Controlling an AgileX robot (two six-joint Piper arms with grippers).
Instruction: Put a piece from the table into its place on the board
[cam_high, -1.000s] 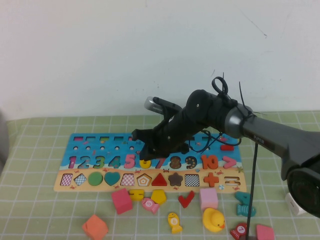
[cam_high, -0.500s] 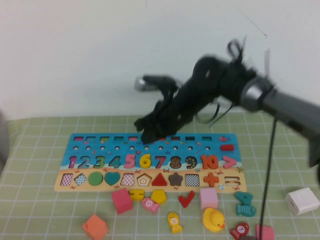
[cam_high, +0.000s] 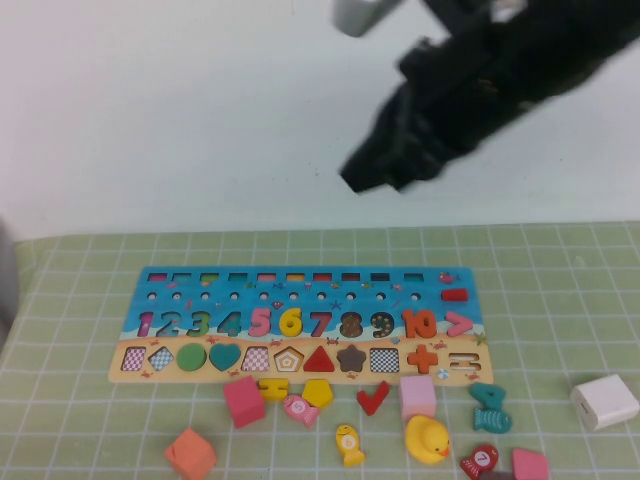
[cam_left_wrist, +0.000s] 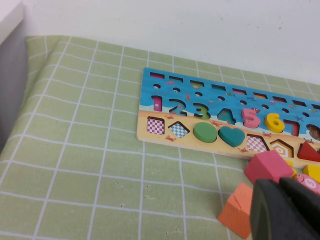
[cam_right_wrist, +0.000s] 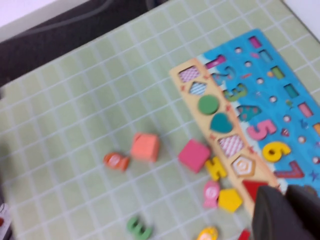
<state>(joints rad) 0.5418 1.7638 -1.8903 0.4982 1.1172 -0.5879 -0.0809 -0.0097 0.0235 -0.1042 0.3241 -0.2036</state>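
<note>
The yellow "6" (cam_high: 291, 322) lies in its slot on the board (cam_high: 200, 377), between the pink 5 and the red 7. It also shows in the left wrist view (cam_left_wrist: 274, 121) and the right wrist view (cam_right_wrist: 276, 150). My right gripper (cam_high: 362, 182) is raised high above the board's back edge. It is blurred, shut and empty, and its fingers (cam_right_wrist: 280, 215) press together. My left gripper (cam_left_wrist: 287, 212) is out of the high view. It hovers shut and empty near the orange block (cam_left_wrist: 240, 210) in front of the board.
Loose pieces lie in front of the board: a pink cube (cam_high: 243, 401), an orange block (cam_high: 190, 454), a yellow pentagon (cam_high: 318, 392), a yellow fish (cam_high: 349, 445), a red tick (cam_high: 372, 398), a yellow duck (cam_high: 427, 438) and a teal piece (cam_high: 489, 405). A white box (cam_high: 604, 401) sits at the right.
My right arm has lifted from the board at the 6's slot, up and to the right. The yellow 6 stays seated in the board. The white box is uncovered.
</note>
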